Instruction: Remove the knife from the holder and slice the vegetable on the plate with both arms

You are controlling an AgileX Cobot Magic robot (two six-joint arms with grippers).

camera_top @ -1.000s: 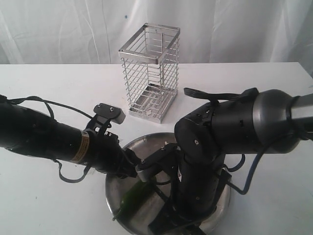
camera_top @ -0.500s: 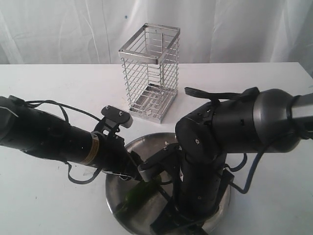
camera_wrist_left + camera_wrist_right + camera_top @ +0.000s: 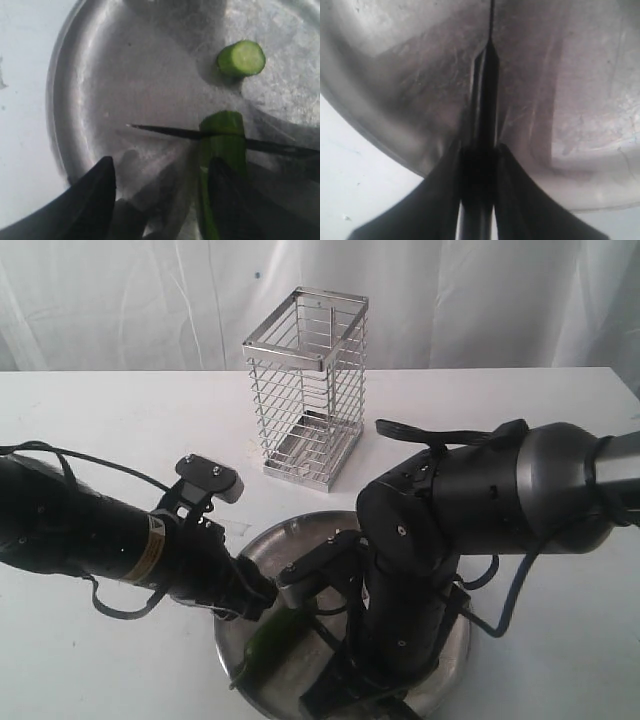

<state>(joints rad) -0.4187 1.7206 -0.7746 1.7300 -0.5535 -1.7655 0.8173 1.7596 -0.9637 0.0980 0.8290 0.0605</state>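
A bulky black left arm [image 3: 90, 535] carries a yellow label [image 3: 152, 551] whose print is too small to read. Its end effector [image 3: 162, 167] is released, and a small green chili-like vegetable [image 3: 222, 160] lies under one of its spread fingers on a round grey steel plate [image 3: 95, 75]. A cut green slice [image 3: 241, 58] lies apart from it. A slim dark knife [image 3: 170, 132] crosses the vegetable's blunt end. Behind the plate, a tall wire holder [image 3: 310, 390] stands on the white desk [image 3: 100, 420]. The right end effector [image 3: 479, 150] is clenched on the knife's black handle.

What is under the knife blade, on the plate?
Under the knife, near its cut end, lies the green vegetable, resting on the plate. One cut slice lies apart. How deep the blade has gone cannot be seen, as the vegetable covers it.
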